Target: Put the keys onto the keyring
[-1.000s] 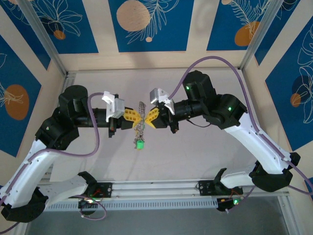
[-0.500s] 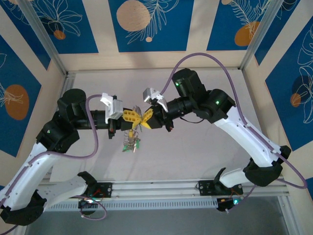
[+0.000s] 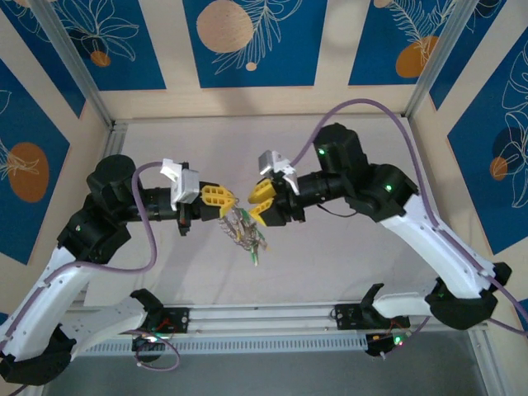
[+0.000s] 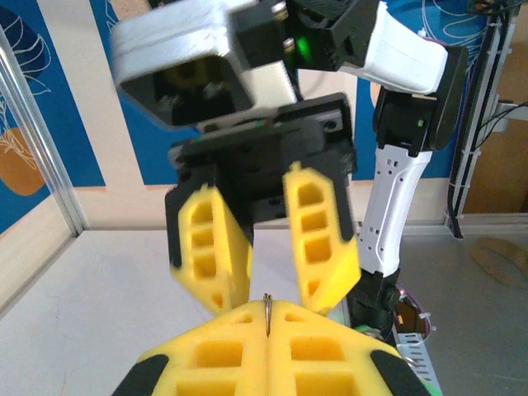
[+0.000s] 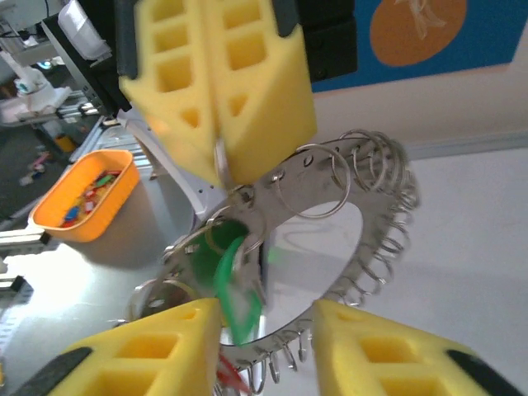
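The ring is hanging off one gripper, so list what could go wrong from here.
1. The left gripper pinches only a thin edge of the keyring, which hangs above the table; it could slip and drop.
2. The green key dangles in front of the open right gripper; closing now might catch the key rather than the ring.
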Controlling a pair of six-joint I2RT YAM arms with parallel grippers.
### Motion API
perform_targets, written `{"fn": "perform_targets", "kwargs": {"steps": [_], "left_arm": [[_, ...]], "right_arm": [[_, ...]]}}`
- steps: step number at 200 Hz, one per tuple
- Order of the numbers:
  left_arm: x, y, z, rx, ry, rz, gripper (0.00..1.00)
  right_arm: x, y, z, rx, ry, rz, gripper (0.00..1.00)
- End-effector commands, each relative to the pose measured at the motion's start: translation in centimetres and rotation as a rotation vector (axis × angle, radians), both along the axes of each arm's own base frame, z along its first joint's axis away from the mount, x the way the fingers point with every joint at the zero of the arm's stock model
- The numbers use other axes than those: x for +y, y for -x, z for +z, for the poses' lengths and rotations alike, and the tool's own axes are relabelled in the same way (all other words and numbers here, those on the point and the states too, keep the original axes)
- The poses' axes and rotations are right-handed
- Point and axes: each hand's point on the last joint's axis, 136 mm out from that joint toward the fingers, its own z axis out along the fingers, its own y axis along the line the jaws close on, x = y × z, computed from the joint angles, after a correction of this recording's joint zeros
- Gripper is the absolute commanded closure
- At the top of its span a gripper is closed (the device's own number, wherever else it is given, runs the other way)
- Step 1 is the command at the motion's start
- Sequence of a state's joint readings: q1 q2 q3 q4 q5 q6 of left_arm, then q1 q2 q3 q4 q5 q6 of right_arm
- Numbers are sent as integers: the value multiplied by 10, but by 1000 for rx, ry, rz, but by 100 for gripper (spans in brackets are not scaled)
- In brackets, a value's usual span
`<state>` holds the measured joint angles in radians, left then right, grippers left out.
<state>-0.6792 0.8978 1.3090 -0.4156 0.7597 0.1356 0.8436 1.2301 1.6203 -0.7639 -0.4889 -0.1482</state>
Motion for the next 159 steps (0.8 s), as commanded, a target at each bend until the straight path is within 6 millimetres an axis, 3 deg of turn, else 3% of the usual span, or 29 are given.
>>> {"fn": "perform_targets", "kwargs": {"steps": [1, 39, 73, 110, 159], "left_arm": [[1, 15, 20, -44, 70, -62, 100], [0, 22, 27, -31, 105, -115, 100], [-2, 26, 30, -26, 133, -150, 100], [-3, 24, 30, -22, 148, -152, 100], [-3, 20, 32, -35, 174, -128, 100]], "right_arm": [[-8, 1, 21, -68, -80, -35, 60], [-4, 11, 43, -86, -180, 30, 59], [1, 15, 51, -79, -216, 79, 59], [10, 18, 47, -47, -213, 116, 61], [16, 24, 41, -23, -199, 155, 71]]}}
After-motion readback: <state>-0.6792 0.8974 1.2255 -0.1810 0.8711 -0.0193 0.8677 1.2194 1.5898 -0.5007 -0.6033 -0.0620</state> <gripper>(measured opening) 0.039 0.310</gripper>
